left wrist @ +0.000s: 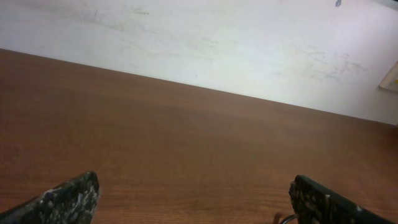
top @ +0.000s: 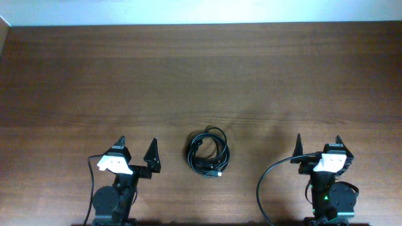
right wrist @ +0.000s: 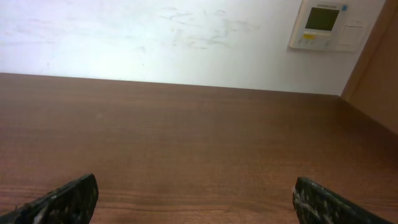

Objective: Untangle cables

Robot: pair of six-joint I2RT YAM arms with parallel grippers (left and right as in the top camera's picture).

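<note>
The cables lie as a small coil of thin black cords with a pale plug tip, on the wooden table near its front middle. My left gripper is open and empty, to the left of the bundle and apart from it. My right gripper is open and empty, further to the right of the bundle. In the left wrist view the jaws are wide apart and a thin loop of the cables shows at the bottom right. In the right wrist view the jaws are wide apart over bare wood.
A thicker black cord loops from the right arm at the table's front edge. A white wall stands behind the table's far edge, with a wall panel at the upper right.
</note>
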